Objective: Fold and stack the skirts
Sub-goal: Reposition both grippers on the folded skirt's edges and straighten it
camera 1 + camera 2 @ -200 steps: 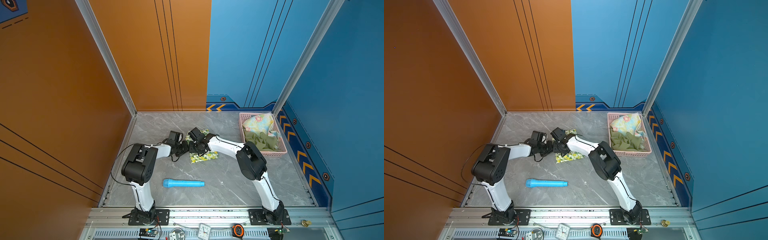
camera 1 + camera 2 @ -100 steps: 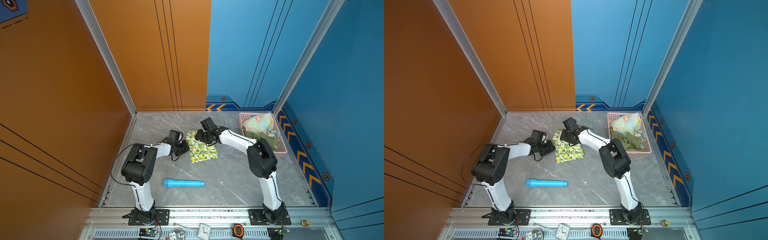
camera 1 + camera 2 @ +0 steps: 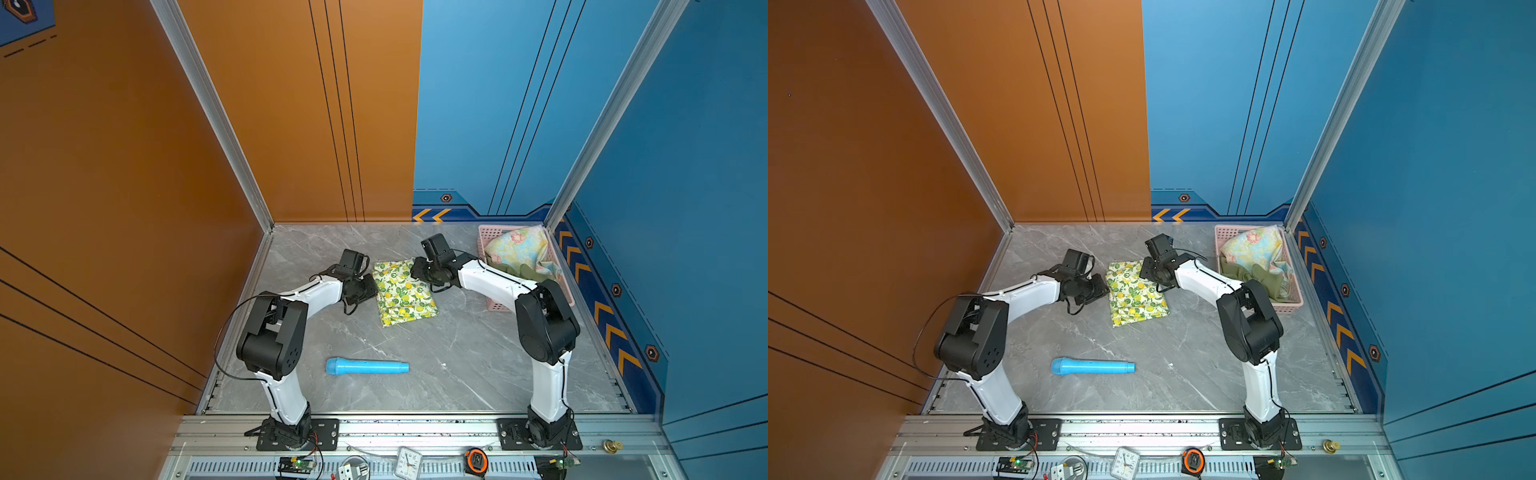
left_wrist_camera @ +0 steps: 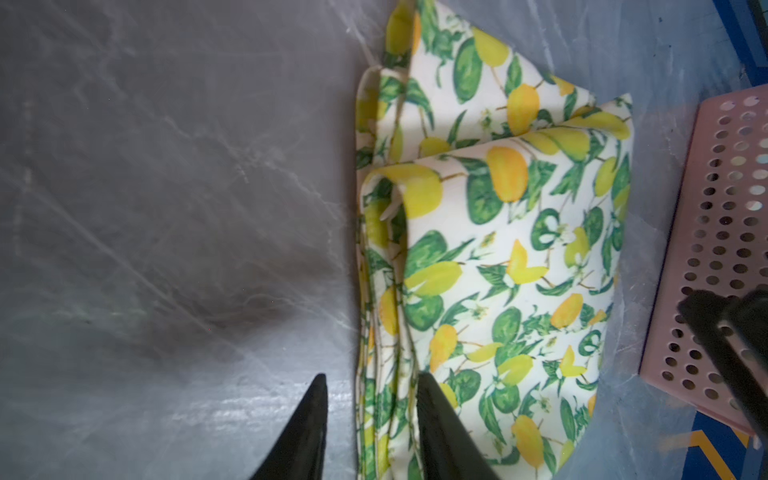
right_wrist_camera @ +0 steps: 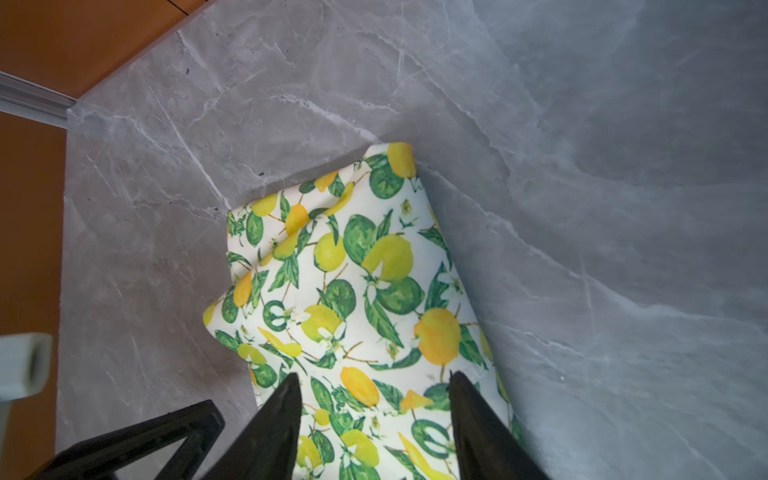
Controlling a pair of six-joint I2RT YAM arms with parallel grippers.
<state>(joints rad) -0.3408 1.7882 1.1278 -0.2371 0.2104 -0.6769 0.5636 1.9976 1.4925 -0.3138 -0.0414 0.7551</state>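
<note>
I see the lemon skirt [image 3: 405, 293] lying folded flat on the table [image 3: 457, 357], right between my two arms. On the left gripper [image 4: 370, 376] the jaws are parted and released, with one tip over the skirt's layered edge and the other over bare table. On the right gripper [image 5: 374, 374] the jaws are spread wide above the print on the opposite side, with nothing pinched. In the far right corner, the pink basket [image 3: 496, 305] holds the pastel flowered skirt [image 3: 519, 249] and the olive skirt [image 3: 1260, 276], both crumpled. A blue tube [image 3: 368, 367] lies nearer me, well apart from the cloth.
</note>
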